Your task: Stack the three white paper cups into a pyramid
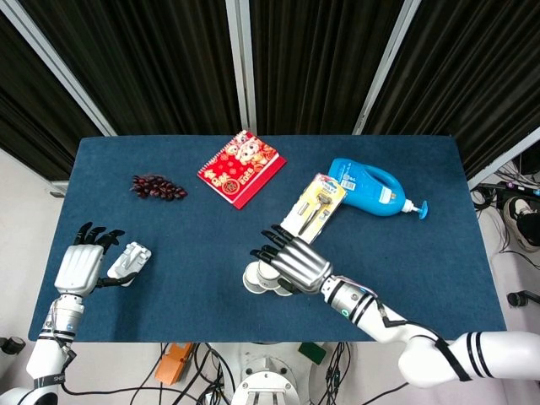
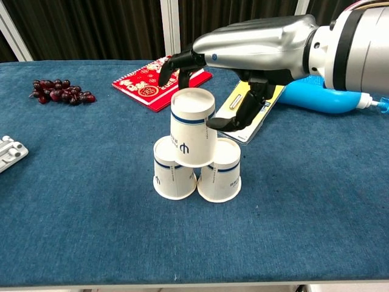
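Two white paper cups stand upside down side by side, the left one (image 2: pixel 173 176) and the right one (image 2: pixel 220 178). A third cup (image 2: pixel 192 128) sits upside down on top of them, bridging both. My right hand (image 2: pixel 255 45) hovers over it with fingers spread above and behind its top, and the thumb tip lies close by its right side. From the head view, the right hand (image 1: pixel 294 261) covers the right part of the cups (image 1: pixel 256 278). My left hand (image 1: pixel 84 268) hovers at the table's near left, fingers apart, holding nothing.
A red booklet (image 1: pixel 241 168) lies at the back centre and a bunch of dark grapes (image 1: pixel 157 186) at the back left. A razor pack (image 1: pixel 314 205) and a blue pump bottle (image 1: pixel 371 187) lie just behind and to the right of the cups.
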Available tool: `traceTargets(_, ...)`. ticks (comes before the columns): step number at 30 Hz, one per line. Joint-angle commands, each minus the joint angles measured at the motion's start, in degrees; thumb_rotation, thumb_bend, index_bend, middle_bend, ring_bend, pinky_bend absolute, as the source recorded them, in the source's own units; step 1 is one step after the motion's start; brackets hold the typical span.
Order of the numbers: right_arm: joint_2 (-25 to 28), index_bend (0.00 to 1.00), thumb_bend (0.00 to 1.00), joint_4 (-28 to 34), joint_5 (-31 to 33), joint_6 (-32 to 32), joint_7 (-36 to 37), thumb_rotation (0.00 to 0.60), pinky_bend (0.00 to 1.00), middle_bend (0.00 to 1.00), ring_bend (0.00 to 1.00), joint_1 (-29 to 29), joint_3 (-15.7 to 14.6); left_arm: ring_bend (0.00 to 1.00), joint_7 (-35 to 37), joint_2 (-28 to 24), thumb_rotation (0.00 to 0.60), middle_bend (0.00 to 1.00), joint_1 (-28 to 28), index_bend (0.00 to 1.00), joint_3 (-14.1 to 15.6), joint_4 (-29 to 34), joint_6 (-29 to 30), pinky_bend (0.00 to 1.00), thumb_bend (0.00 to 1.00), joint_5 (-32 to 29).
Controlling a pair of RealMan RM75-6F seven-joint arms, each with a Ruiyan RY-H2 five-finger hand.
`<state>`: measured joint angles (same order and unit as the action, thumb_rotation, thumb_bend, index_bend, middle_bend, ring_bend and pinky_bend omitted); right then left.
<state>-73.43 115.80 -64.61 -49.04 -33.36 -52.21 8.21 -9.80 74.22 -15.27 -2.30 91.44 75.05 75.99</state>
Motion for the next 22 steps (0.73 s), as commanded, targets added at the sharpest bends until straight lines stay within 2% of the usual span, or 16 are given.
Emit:
traceTargets(1,1.47,0.12,0.53,0.96,-1.93,-2.95,1.38,0.6,0.08,0.26,0.07,1.72,-0.3,0.14,0.09,-0.36,0.425,0.34,0.03,0.22,-0.22,-0.22,-0.02,0.06,0.11,-0.02)
traceTargets(6,7.57,0.08,0.52,0.67,-7.19,-12.97,7.09,0.6,0.08,0.22,0.05,10.27,-3.15,0.14,1.11,-2.31,0.426,0.34,0.45,0.22,-1.1,-2.05,0.74,0.06,0.11,-0.1)
traceTargets(9,11.32,0.06,0.41,-1.47,-10.11,-19.91,11.68,0.6,0.07,0.2,0.03,16.89,-5.89,0.14,2.72,-3.46,0.425,0.34,1.13,0.22,-1.72,-3.85,1.91,0.06,0.11,-0.05)
traceTargets(11,12.99,0.04,0.32,-4.24,-11.37,-24.49,15.4,0.6,0.07,0.18,0.02,21.52,-7.65,0.13,4.67,-4.0,0.431,0.3,1.82,0.21,-1.87,-5.4,2.99,0.05,0.1,0.52)
traceTargets(13,13.74,0.01,0.25,-7.01,-11.86,-27.68,18.37,0.6,0.05,0.15,0.0,25.13,-9.01,0.08,6.46,-4.69,0.456,0.22,2.45,0.19,-1.63,-6.24,3.49,0.04,0.09,1.11)
traceTargets(16,13.8,0.0,0.22,-11.53,-12.43,-32.12,23.63,0.6,0.02,0.11,0.0,30.55,-10.74,0.02,10.35,-5.84,0.498,0.12,3.68,0.15,-0.84,-6.41,4.42,0.03,0.08,2.62)
traceTargets(19,12.77,0.0,0.21,-16.02,-13.85,-36.51,29.52,0.6,0.01,0.09,0.0,35.55,-11.83,0.01,12.8,-6.31,0.512,0.1,5.59,0.14,0.01,-5.97,6.46,0.03,0.08,3.74)
traceTargets(22,11.79,0.0,0.21,-18.8,-15.19,-38.68,33.29,0.6,0.0,0.09,0.0,38.34,-12.29,0.01,11.69,-6.22,0.516,0.11,7.16,0.14,0.64,-5.35,8.38,0.03,0.08,4.19)
